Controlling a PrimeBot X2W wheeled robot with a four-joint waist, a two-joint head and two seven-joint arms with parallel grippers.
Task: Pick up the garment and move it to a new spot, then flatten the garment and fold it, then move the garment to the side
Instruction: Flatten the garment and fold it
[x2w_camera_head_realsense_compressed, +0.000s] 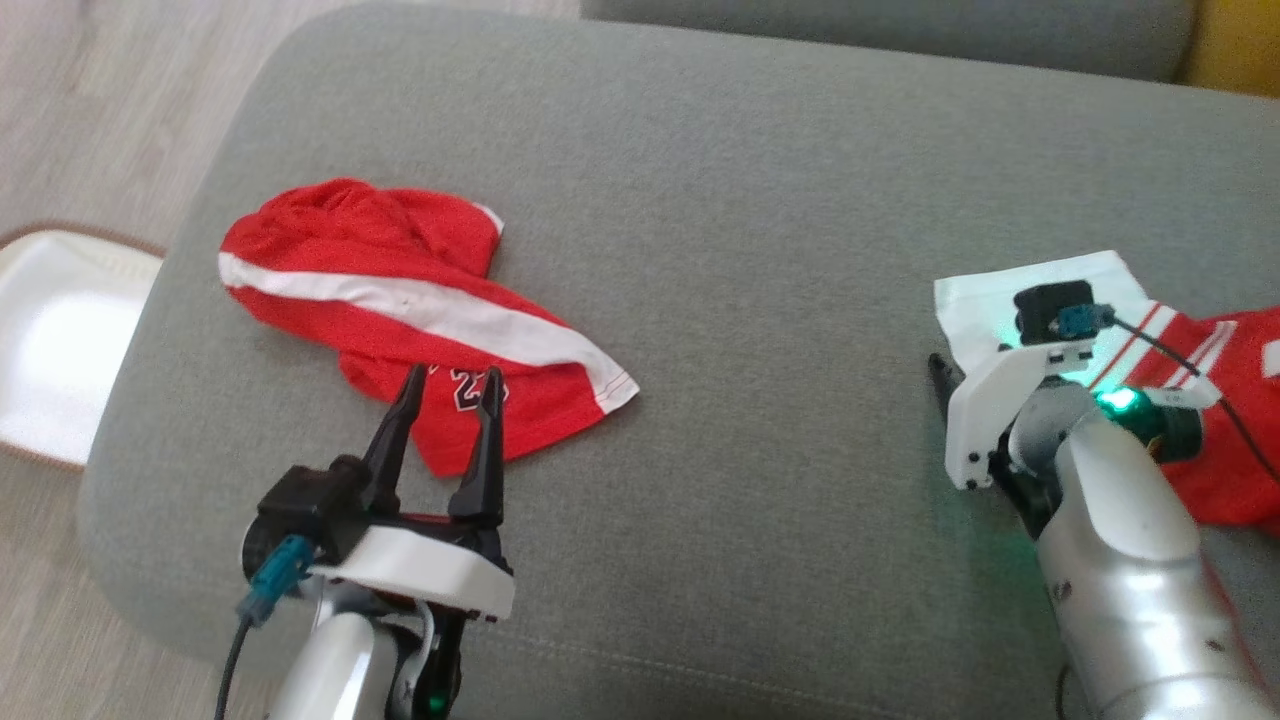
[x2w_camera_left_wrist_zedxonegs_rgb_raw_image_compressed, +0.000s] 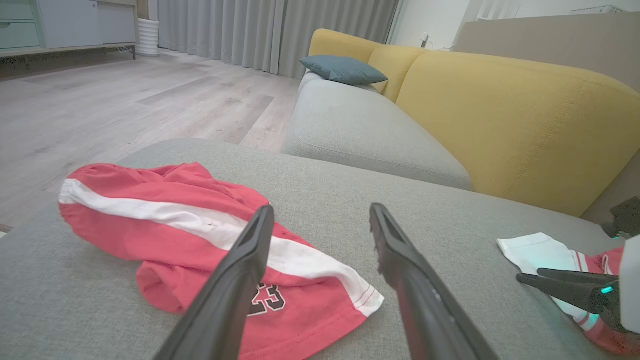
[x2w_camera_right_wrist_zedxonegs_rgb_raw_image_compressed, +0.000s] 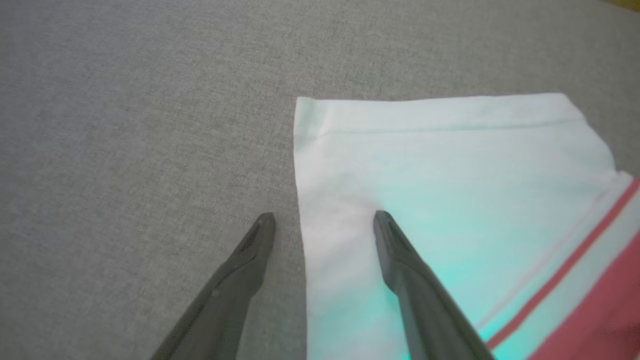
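L gripper (x2w_camera_head_realsense_compressed: 453, 373) is seen with jaws spread wide and nothing is held betw. them; its fingertips are placed over the near edge of the red shorts (x2w_camera_head_realsense_compressed: 400, 300), approx. at the printed number, but contact cannot be told. R gripper (x2w_camera_right_wrist_zedxonegs_rgb_raw_image_compressed: 324, 216) is also spread wide and empty: one finger is over the bare grey cushion (x2w_camera_head_realsense_compressed: 750, 200), the other over the white part of a second white-and-red garment (x2w_camera_right_wrist_zedxonegs_rgb_raw_image_compressed: 450, 165), so the cloth's edge is straddled. The shorts are laid crumpled on the left part of the cushion, well apart from the second garment. In the head view their long axis, marked by the white stripe, is directed from upper left to lower right.
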